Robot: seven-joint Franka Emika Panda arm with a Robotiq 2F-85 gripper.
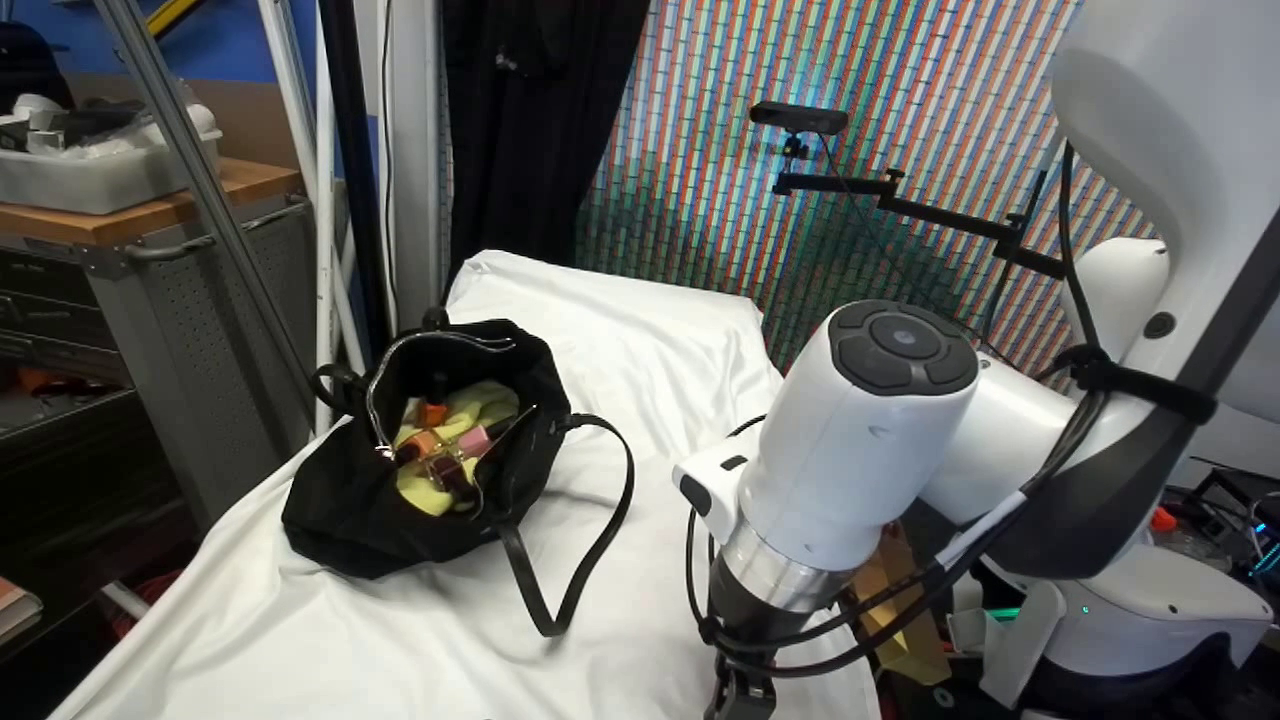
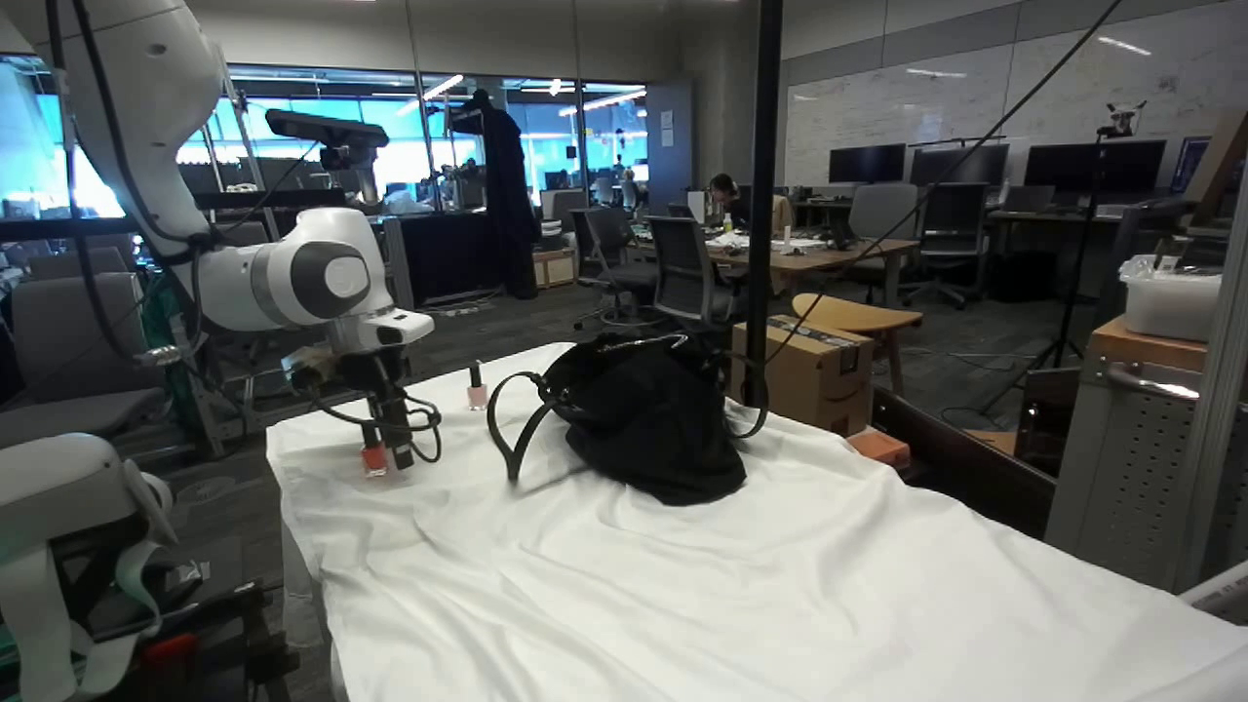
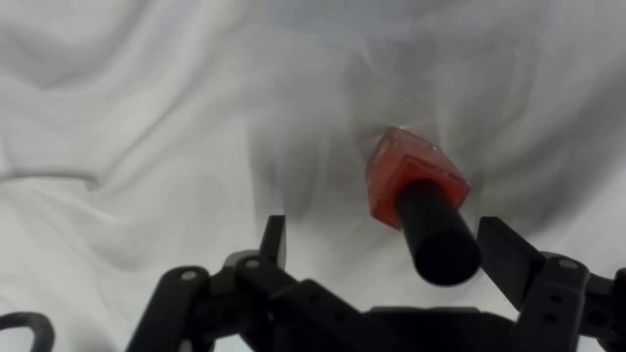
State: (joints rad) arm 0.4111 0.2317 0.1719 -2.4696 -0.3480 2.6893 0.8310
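Wrist view: gripper (image 3: 381, 234) stands with its two fingers spread, nothing clamped. A red bottle (image 3: 406, 181) with a black cap (image 3: 437, 239) shows in the gap, well over toward the right-hand finger (image 3: 511, 259); overlap and blur hide whether cap and finger touch. Wide space on the far side, so I judge the tool straddles the cap off centre. No label visible on the glass.

In an exterior view: red bottle upright on the white cloth (image 2: 546, 565), near the table's end, just beside the gripper; its flat base presumably steadies it on the creases. A pink bottle (image 2: 476, 398) stands upright nearer the black bag (image 2: 653, 429). The cardboard box (image 2: 795, 380) behind carries a curved-arrow mark, much like Amazon's; faint writing on the whiteboard (image 2: 975, 117) is not legible.

In an exterior view: bag's mouth gapes, probably because limp fabric sags around its contents, a yellow cloth (image 1: 423, 497) with small bottles (image 1: 475, 441) resting on it, pink and orange among them. One strap (image 1: 531, 585) droops onto the white cloth, seemingly under its own weight; no brand readable on the bag
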